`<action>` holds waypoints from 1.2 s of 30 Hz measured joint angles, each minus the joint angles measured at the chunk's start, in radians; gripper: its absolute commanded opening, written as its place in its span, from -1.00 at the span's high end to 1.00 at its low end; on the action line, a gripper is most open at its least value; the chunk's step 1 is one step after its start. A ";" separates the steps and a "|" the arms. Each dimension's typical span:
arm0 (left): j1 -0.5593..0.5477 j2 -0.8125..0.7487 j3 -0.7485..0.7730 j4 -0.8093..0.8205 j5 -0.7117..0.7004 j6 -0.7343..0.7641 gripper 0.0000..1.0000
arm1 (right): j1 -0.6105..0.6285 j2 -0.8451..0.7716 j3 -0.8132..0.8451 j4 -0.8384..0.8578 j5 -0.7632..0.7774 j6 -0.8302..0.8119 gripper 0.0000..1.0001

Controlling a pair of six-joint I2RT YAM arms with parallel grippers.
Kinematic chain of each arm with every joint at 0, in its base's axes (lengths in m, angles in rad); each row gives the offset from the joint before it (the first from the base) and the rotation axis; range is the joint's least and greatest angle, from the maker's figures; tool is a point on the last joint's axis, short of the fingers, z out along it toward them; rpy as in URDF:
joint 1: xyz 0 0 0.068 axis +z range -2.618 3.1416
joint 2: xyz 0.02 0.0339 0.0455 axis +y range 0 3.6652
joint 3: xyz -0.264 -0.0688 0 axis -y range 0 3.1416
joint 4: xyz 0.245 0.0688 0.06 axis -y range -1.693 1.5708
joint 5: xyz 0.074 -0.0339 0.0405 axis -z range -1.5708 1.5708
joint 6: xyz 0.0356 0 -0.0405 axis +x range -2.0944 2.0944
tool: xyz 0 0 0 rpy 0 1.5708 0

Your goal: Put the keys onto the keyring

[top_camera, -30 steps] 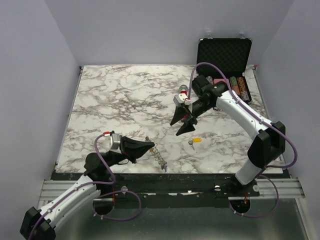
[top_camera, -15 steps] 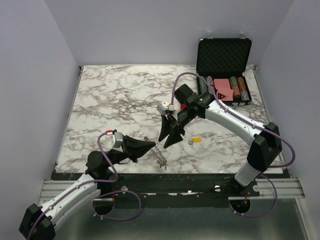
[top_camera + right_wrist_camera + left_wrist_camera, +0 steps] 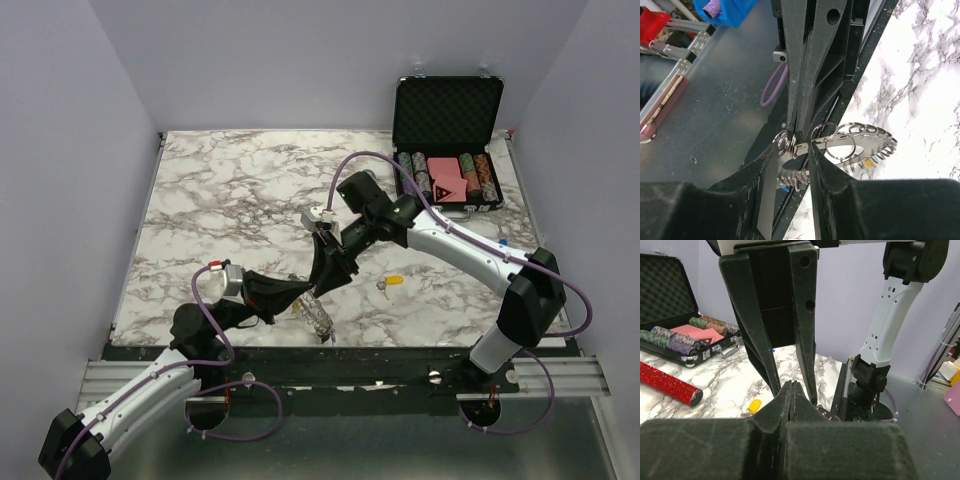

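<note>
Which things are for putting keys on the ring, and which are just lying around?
For the job:
- keyring
- yellow-headed key
- left gripper, pinching the keyring
- right gripper

Just lying about:
- black case
- poker chips
- red cylinder

My fingers [image 3: 752,197] are matt, faintly textured black plastic, the keyring [image 3: 860,140] is bright polished wire metal, and the worktop [image 3: 250,190] is smooth marble-patterned laminate.

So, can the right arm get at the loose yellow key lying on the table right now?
Probably yes. The yellow key lies uncovered on the table near the right gripper. That gripper straddles the keyring held by the left gripper, so it must back off first.
</note>
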 measured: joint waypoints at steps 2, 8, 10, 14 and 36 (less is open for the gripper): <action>0.000 -0.011 0.000 -0.008 -0.006 0.001 1.00 | 0.006 0.000 0.000 0.007 0.002 0.012 0.46; 0.000 -0.048 0.000 -0.038 -0.027 0.008 1.00 | 0.008 0.000 0.000 0.023 0.014 0.031 0.91; 0.000 -0.051 0.000 -0.044 -0.032 0.008 1.00 | 0.008 0.000 0.000 0.024 0.018 0.033 0.99; 0.000 -0.060 0.000 -0.063 -0.039 0.008 1.00 | 0.008 0.000 0.002 0.018 0.028 0.030 0.99; 0.000 -0.088 0.357 -0.794 -0.028 0.253 0.11 | 0.020 0.093 0.291 -0.552 0.489 -0.345 0.99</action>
